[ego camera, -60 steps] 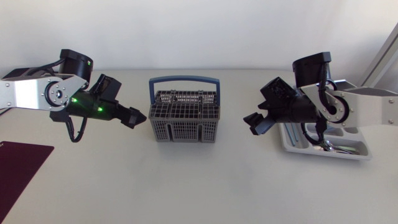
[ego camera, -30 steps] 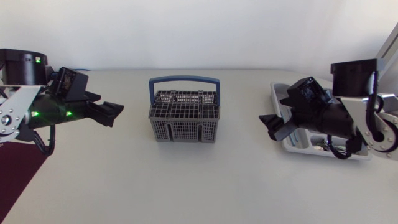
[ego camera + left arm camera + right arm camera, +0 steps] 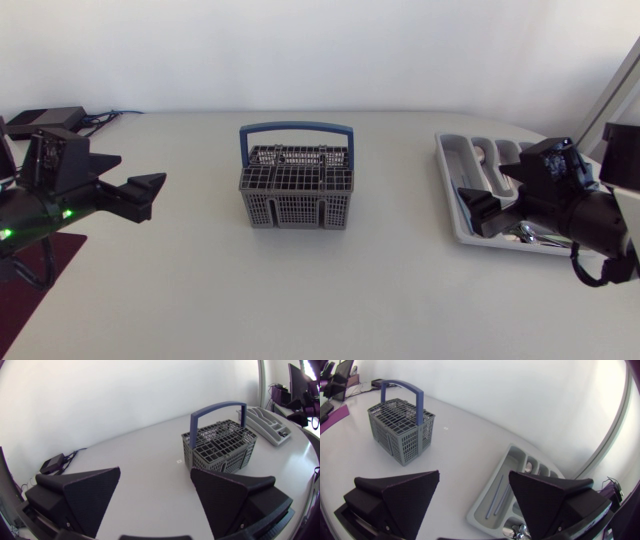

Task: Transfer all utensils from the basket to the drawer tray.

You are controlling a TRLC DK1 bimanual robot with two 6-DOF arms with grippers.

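Observation:
The grey mesh basket (image 3: 295, 195) with a blue handle stands upright mid-table; no utensil shows above its grid. The white drawer tray (image 3: 452, 170) lies to its right, with metal utensils (image 3: 530, 235) at its near end and a spoon (image 3: 485, 151) further back. My left gripper (image 3: 132, 178) hangs open and empty far left of the basket. In the left wrist view the gripper (image 3: 157, 487) faces the basket (image 3: 220, 445), with the tray (image 3: 270, 417) beyond it. My right gripper (image 3: 492, 190) is open and empty over the tray. From its own camera the gripper (image 3: 472, 490) hangs above the tray (image 3: 485, 510), with the basket (image 3: 400, 425) far ahead.
A dark maroon mat (image 3: 30, 275) lies at the near left under my left arm. A small black box (image 3: 45, 118) with cables sits at the back left corner. Bare tabletop surrounds the basket on all sides.
Both arms have pulled back from the basket toward the side edges. The right gripper now sits over the tray and the left one near the mat.

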